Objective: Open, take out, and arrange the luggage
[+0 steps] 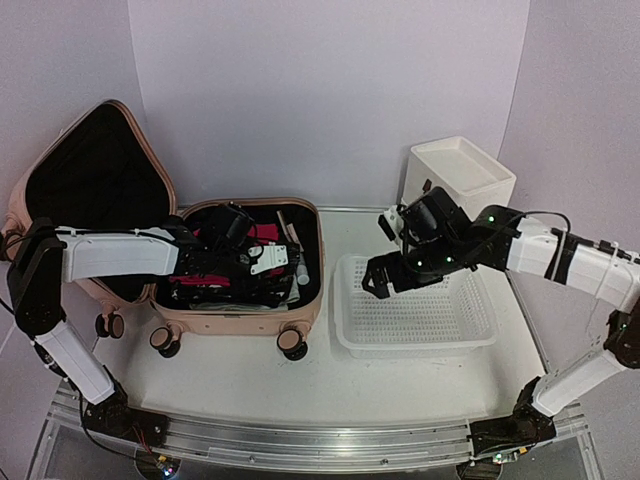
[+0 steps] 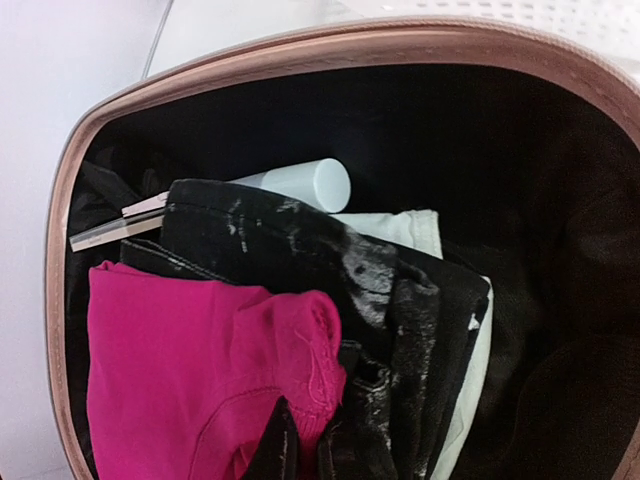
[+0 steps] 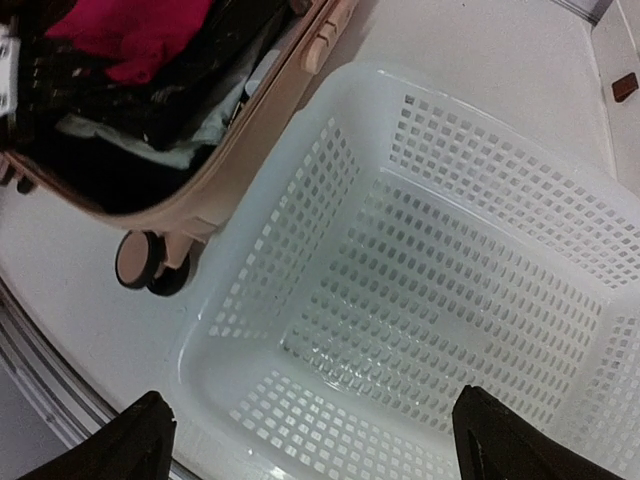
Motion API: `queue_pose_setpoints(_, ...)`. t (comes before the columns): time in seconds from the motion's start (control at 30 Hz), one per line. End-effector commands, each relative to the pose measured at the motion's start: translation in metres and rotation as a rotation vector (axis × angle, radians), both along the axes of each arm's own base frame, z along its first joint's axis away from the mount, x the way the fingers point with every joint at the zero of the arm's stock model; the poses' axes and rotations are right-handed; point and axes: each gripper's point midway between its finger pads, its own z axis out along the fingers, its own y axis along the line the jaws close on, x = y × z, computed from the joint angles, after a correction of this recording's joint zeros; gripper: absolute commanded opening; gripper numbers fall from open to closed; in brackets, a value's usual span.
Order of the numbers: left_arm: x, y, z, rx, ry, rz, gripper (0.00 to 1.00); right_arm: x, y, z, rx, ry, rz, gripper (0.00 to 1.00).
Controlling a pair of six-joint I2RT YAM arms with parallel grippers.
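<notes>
From above, the luggage (image 1: 235, 318) lies open on the left of the table (image 1: 250, 385). Its lid stands up toward the far left and its base shell is packed with clothes. The left gripper (image 1: 243, 265) reaches down into that base. The right gripper (image 1: 376, 280) hangs over the white basket (image 1: 415, 347), which sits just right of the luggage. A white drawer unit (image 1: 460, 170) stands at the far right.

In the left wrist view, a magenta garment (image 2: 180, 360) lies against a glossy black garment (image 2: 300, 250), with a white tube (image 2: 310, 183) beyond them. The fingers are clenched where the two garments meet. I cannot tell whether either one is pinched.

In the right wrist view, the fingertips (image 3: 145, 440) stand wide apart and released, holding nothing, above the basket's near wall. A caster wheel (image 3: 140, 262) of the luggage shows at the left.
</notes>
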Motion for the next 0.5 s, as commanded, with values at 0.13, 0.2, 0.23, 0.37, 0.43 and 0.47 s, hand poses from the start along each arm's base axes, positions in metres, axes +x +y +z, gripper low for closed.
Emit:
queue_pose_setpoints(0.13, 0.013, -0.006, 0.072, -0.171, -0.120, 0.041, 0.00, 0.058, 0.062, 0.048, 0.335, 0.219, -0.197, 0.98)
queue_pose_setpoints(0.2, 0.011, -0.005, 0.081, -0.189, -0.131, 0.042, 0.00, 0.074, 0.080, 0.052, 0.393, 0.277, -0.248, 0.98)
queue_pose_setpoints(0.23, 0.010, -0.004, 0.085, -0.200, -0.136, 0.041, 0.00, 0.081, 0.089, 0.050, 0.417, 0.312, -0.274, 0.98)
queue_pose_setpoints(0.37, 0.002, -0.002, 0.101, -0.235, -0.156, 0.032, 0.00, 0.108, 0.121, 0.049, 0.520, 0.417, -0.357, 0.98)
queue_pose_setpoints(0.43, 0.002, 0.000, 0.105, -0.235, -0.169, 0.034, 0.00, 0.120, 0.135, 0.045, 0.562, 0.453, -0.395, 0.98)
queue_pose_setpoints(0.47, 0.002, 0.000, 0.107, -0.237, -0.173, 0.033, 0.00, 0.126, 0.145, 0.037, 0.581, 0.483, -0.405, 0.98)
